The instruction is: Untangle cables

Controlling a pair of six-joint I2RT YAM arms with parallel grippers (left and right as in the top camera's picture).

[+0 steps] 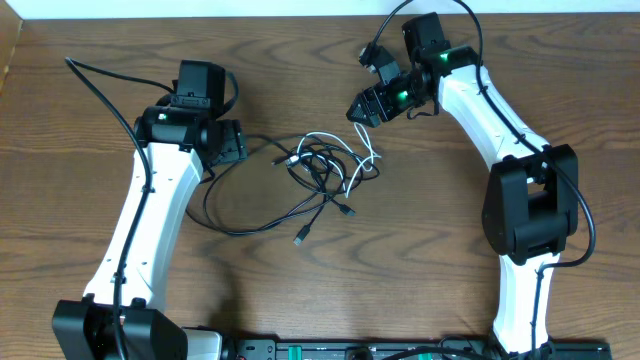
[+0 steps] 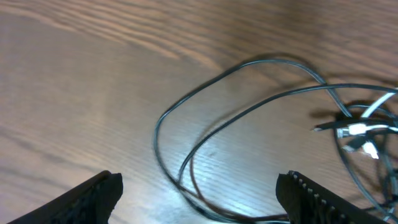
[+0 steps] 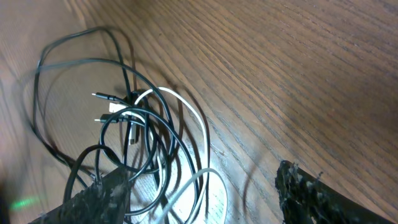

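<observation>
The cables lie tangled on the wooden table (image 1: 300, 60) between the two arms: a thin black cable (image 1: 322, 168) in several loops, twisted with a thin white cable (image 1: 372, 155). My left gripper (image 1: 238, 143) hangs open at the tangle's left edge. In the left wrist view a loop of the black cable (image 2: 158, 124) runs between the gripper's (image 2: 199, 199) spread fingers, ungripped, and a silvery plug (image 2: 357, 129) lies at the right. My right gripper (image 1: 360, 108) hovers open at the tangle's upper right. Its wrist view shows the white cable (image 3: 200, 134) curving between the gripper's (image 3: 202, 196) fingers, over black loops (image 3: 81, 62).
Two small black plugs (image 1: 300, 238) (image 1: 347, 210) trail out toward the table's front. A thicker black cord (image 1: 100, 85) fixed to the left arm crosses the table at the far left. The arm bases stand at the front edge.
</observation>
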